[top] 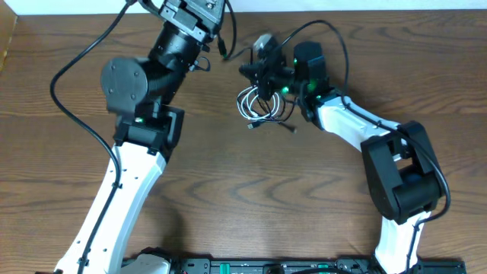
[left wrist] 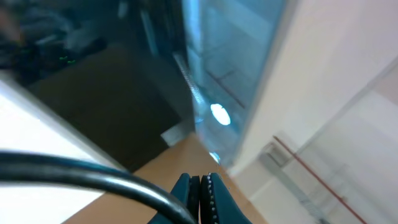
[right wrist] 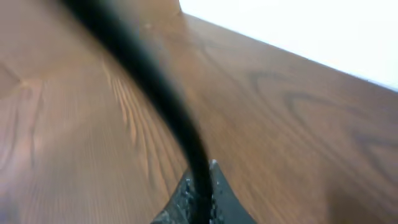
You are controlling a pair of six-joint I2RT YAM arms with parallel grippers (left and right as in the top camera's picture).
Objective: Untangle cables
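The cables lie in a small tangle (top: 261, 106) on the wooden table (top: 228, 167): white loops (top: 245, 103) with thin black strands and a small plug (top: 291, 127). My right gripper (top: 257, 72) hovers well above the tangle, shut on a black cable (right wrist: 155, 93) that runs up from between its jaws (right wrist: 202, 193). My left gripper (top: 218, 17) is raised at the table's far edge. Its jaws (left wrist: 200, 199) are shut, with a black cable (left wrist: 93, 171) coming out at their base. A black strand with a plug end (top: 223, 49) hangs below it.
The left arm (top: 141, 84) crosses the table's left half, with its thick black cord (top: 72, 53) looping beside it. The right arm (top: 396, 167) stands at the right. The white far table edge (right wrist: 298, 31) is close behind both grippers.
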